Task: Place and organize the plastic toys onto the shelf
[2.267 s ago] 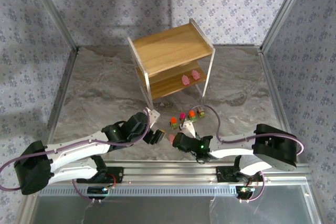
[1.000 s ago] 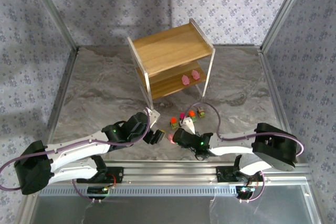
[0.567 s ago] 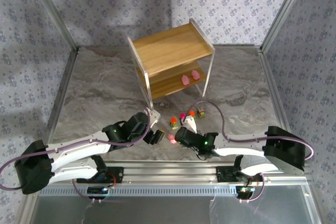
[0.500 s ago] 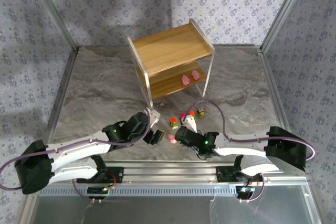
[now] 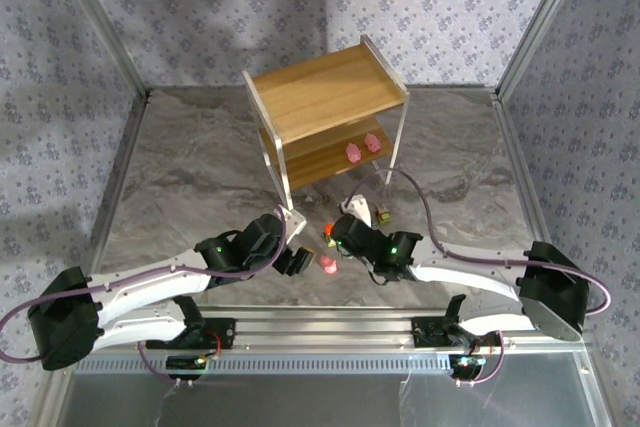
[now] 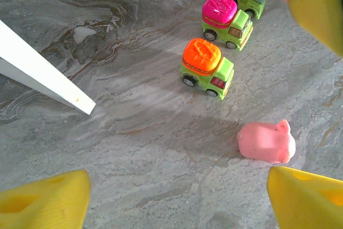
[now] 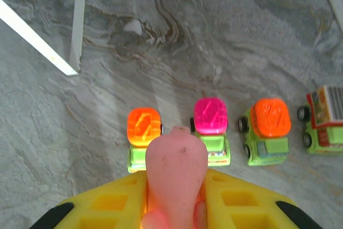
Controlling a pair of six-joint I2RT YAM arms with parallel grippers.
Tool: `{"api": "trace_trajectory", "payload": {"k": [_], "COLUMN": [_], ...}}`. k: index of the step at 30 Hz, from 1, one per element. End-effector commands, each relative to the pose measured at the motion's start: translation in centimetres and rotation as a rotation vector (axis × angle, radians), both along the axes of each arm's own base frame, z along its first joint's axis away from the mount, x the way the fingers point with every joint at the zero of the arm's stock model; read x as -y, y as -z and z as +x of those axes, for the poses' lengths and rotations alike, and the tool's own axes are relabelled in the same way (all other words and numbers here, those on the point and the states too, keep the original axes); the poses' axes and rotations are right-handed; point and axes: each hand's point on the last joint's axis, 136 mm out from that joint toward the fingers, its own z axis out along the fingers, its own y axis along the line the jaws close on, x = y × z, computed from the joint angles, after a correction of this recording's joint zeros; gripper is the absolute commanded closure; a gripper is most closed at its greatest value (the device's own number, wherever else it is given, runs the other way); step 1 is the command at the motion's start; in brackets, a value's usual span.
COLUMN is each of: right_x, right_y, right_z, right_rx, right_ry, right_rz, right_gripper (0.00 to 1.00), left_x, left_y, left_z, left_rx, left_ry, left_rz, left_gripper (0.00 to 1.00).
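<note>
Two pink figures (image 5: pixel 353 152) sit on the lower board of the shelf (image 5: pixel 325 97), the right fingers (image 7: pixel 107 207) clamp a third pink figure (image 7: pixel 176 167) by the row of trucks (image 7: pixel 212 132) on the table (image 5: pixel 200 177), and the left fingers (image 6: pixel 43 199) gape wide near a fourth pink figure (image 6: pixel 266 142).

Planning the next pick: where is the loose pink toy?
In the left wrist view the loose pink toy lies on the table, lower right, beside the nearest orange-topped truck.
</note>
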Motion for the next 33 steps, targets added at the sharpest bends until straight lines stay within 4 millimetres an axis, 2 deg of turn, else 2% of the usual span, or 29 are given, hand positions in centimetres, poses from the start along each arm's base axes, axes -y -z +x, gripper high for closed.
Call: {"api": "trace_trajectory", "payload": {"k": [1,8,18,33], "right_x": [0.1,0.8,0.8,-0.1], "right_y": [-2.1,-5.5,-8.8,-10.1], "right_z": [1.0,3.6,6.6,10.0], "right_rx": [0.037,0.091,0.152,0.177], "right_ry": [-0.025,0.028,0.042,0.034], "right_rz": [-0.025,0.011,0.038,0.059], "right_gripper": [0.72,0.73,0.73,0.73], "left_x": [0.3,0.3,0.3,0.4], "left_y": [-0.8,-0.9,-0.9,-0.9], "left_z": [0.2,0.1,0.1,0.0], "left_rx": [0.015,0.016,0.015,0.012], "left_ry": [0.012,0.014,0.014,0.021], "left_rz": [-0.002,-0.005,-0.005,-0.011], "left_gripper": [0.15,0.15,0.15,0.15]}}
